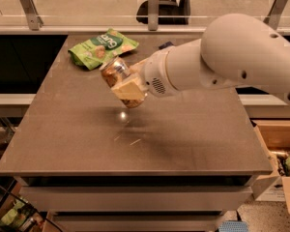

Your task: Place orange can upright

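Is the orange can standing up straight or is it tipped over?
Tipped. The gripper holds the orange can slanted above the table, its silver top leaning toward the green snack bag.

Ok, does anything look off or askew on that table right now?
Only the orange can: the gripper holds it tilted over the table, near its middle, not upright and apparently off the surface. The green snack bag lies flat at the back left; nothing looks spilled.

My matt cream plastic gripper (124, 85), above the table (82, 144)'s middle toward its far edge, clasps the glossy metal can (114, 70) with its shiny silver end; the table is smooth with a dull sheen, the bag (102, 46) crinkly glossy plastic.
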Robot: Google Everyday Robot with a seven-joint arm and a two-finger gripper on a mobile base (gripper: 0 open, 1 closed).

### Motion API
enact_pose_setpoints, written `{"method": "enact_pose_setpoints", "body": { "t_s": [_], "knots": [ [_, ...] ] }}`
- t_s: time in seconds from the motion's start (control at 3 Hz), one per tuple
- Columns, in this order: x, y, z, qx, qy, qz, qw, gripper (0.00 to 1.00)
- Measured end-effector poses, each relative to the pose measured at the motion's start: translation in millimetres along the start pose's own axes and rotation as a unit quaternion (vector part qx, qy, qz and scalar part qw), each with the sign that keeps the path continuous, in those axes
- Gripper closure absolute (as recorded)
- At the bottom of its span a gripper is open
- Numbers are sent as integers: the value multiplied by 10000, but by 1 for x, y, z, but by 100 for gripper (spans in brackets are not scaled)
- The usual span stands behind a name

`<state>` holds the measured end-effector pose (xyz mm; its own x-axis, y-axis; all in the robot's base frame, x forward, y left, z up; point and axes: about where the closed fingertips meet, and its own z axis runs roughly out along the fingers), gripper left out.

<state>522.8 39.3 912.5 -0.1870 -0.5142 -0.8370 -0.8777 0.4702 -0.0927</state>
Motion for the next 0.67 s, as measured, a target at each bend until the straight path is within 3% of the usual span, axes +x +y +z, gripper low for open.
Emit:
{"method": "enact_pose_setpoints", "body": {
  "t_s": [0.67],
  "knots": [
    [12,9,13,-255,-560,350,9975,100]
  ]
}}
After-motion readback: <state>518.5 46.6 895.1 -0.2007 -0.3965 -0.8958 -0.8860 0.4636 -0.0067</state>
